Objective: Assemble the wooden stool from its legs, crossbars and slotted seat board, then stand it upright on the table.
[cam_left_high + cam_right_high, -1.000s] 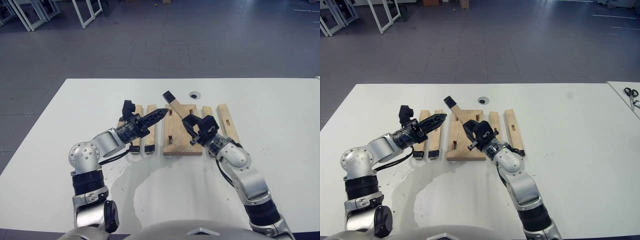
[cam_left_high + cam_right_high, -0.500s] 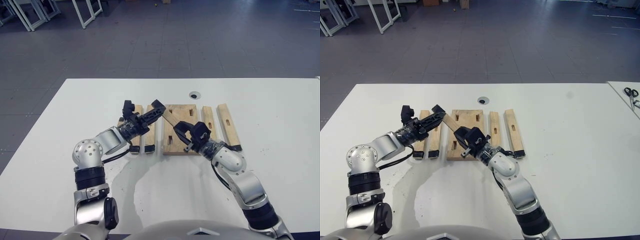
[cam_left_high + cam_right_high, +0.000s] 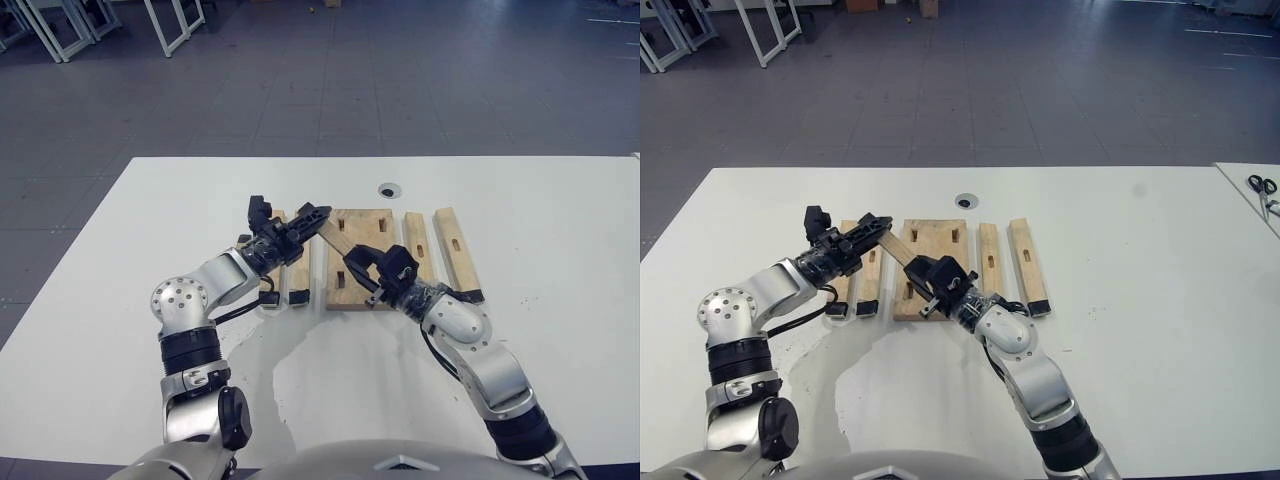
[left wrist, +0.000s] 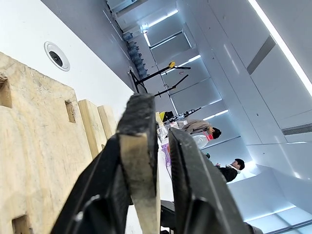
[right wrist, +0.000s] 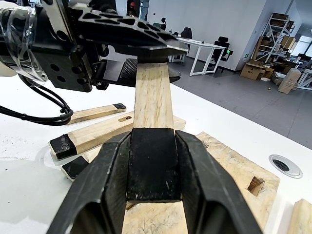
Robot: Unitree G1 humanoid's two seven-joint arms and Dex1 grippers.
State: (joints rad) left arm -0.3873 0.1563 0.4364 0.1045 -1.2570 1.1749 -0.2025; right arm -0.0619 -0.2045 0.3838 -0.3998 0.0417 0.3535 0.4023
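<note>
A wooden leg [image 3: 338, 240] with black end caps hangs tilted just above the slotted seat board [image 3: 388, 228], one gripper on each end. My left gripper [image 3: 306, 220] is closing on its far cap; in the left wrist view the leg [image 4: 140, 185] sits between the fingers [image 4: 195, 170]. My right gripper [image 3: 372, 272] is shut on the near cap, and its wrist view shows the cap [image 5: 151, 163] clamped between its fingers. Three more pieces [image 3: 299, 280] lie left of the board and two slotted pieces [image 3: 455, 250] lie to its right.
The white table [image 3: 560, 300] has a round cable hole [image 3: 387, 189] behind the board. Open tabletop lies in front and to the far right. Scissors [image 3: 1262, 185] lie on a neighbouring table at the right.
The right gripper swung the leg down and to the left, bringing its far cap to the left gripper. The left gripper, open and bare before, is closing on that cap.
</note>
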